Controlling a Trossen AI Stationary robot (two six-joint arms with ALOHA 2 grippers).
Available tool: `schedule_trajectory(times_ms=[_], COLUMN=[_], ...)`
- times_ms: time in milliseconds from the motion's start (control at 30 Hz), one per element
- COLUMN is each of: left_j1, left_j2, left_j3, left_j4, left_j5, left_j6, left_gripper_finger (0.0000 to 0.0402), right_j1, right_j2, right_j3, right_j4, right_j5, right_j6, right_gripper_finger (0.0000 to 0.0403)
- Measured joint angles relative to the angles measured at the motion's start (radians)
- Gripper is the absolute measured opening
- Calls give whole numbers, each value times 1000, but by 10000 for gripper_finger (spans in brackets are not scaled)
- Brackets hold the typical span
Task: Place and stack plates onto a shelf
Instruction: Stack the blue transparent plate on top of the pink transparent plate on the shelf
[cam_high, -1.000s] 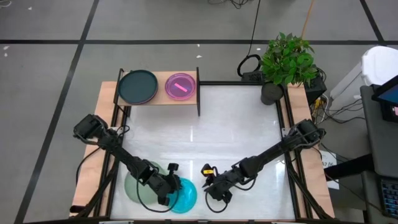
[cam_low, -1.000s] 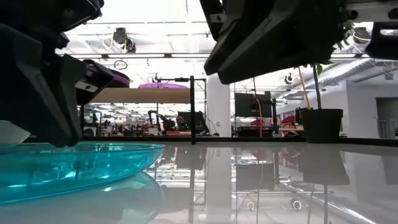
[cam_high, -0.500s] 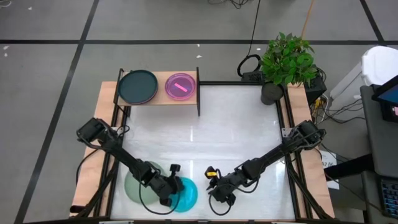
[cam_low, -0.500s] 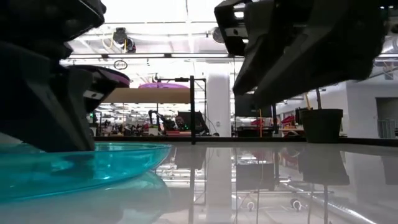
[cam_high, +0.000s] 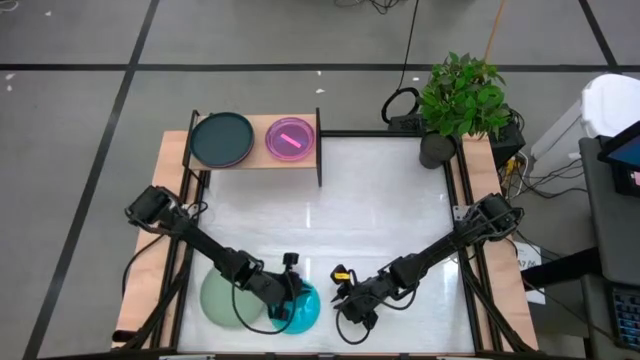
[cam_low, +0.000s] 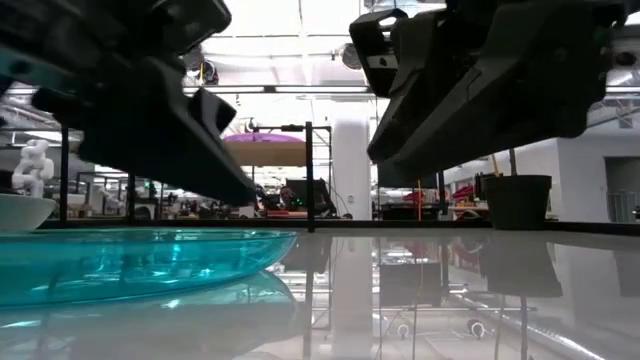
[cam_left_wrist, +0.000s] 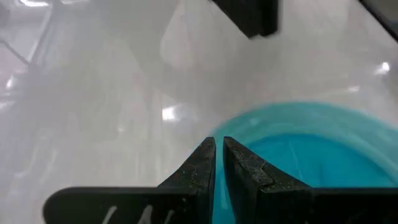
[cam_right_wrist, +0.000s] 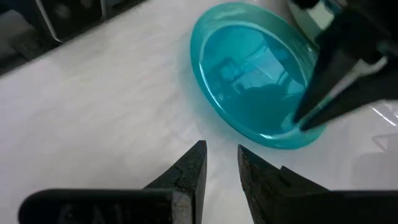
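At the table's near edge, from left to right:

Sage-green plate: lies flat on the white table at the near left, under the left arm, its right side just clear of the cyan plate.

Left gripper: low over the near left of the table, at the rim of the cyan plate. In the left wrist view its two fingers are pressed almost together with nothing between them; the right wrist view shows them over the plate.

Cyan plate: near the front edge, just right of the sage-green plate; in the low view it sits close above the tabletop with its reflection below.

Right gripper: just right of the cyan plate, apart from it and low over the table. In the right wrist view its fingers are slightly parted, with nothing between them and the cyan plate ahead.

Shelf: at the table's far left corner, a light-wood board on black posts.

Black plate: on the left half of the shelf.

Pink plate: on the right half of the shelf, beside the black plate.

Potted plant: beyond the table's far right corner.
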Motion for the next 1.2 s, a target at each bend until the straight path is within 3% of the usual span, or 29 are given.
schedule_trajectory(times_ms=[200,333,867,1200], left_j1=[-25,-44,-37,23], left_j2=[-102,-105,-40,-38], left_j3=[1,1,1,0], left_j4=[-184,-272,-259,-170], left_j5=[97,194,160,119], left_j6=[-116,-199,-241,-144], left_gripper_finger=[37,37,37,37], right_j1=[0,0,-1,-1], right_j2=[0,0,0,0], right_j3=[0,0,0,0], right_j4=[-5,1,3,-14], right_j5=[8,8,8,6], right_j6=[0,-3,-26,-64], right_gripper_finger=[76,76,76,77])
